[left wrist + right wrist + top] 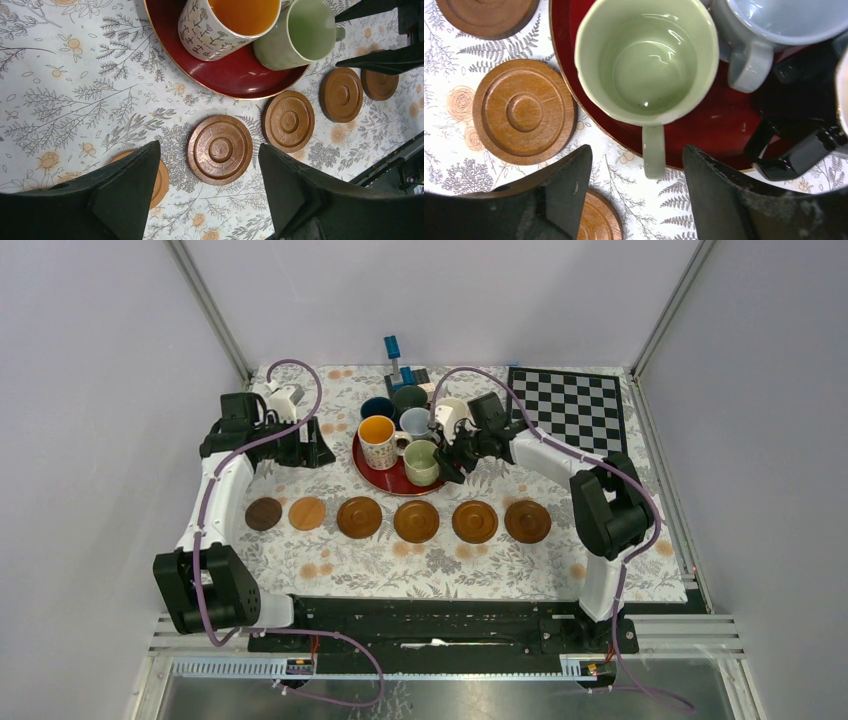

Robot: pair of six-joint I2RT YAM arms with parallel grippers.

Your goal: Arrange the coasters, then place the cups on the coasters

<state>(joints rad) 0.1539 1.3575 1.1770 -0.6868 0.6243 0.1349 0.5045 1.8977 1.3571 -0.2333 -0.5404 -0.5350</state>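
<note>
Nearest the arms, the six coasters [416, 521] lie in a straight row from left to right across the counter [620, 570], each apart from its neighbour and none bearing a cup. The left fingers [125, 190] hang spread and empty over the left part of that row, well away from the tray's right side. Beyond the row sits the red tray [375, 475] with all six cups crowded on it. The pale green cup [646, 60] stands upright at its near right edge. Its handle [654, 150] sticks out over the rim, straight back at the right fingers [724, 200]. These are spread, one on each side of the handle and touching neither side. The handle's length runs along the gap, so closing should pinch it across its width. Whether they are low enough yet cannot be told. The right arm is plainly the nearer one. Farther back stand the patterned cup [377, 440], the light blue cup [415, 422] and the darker ones.
</note>
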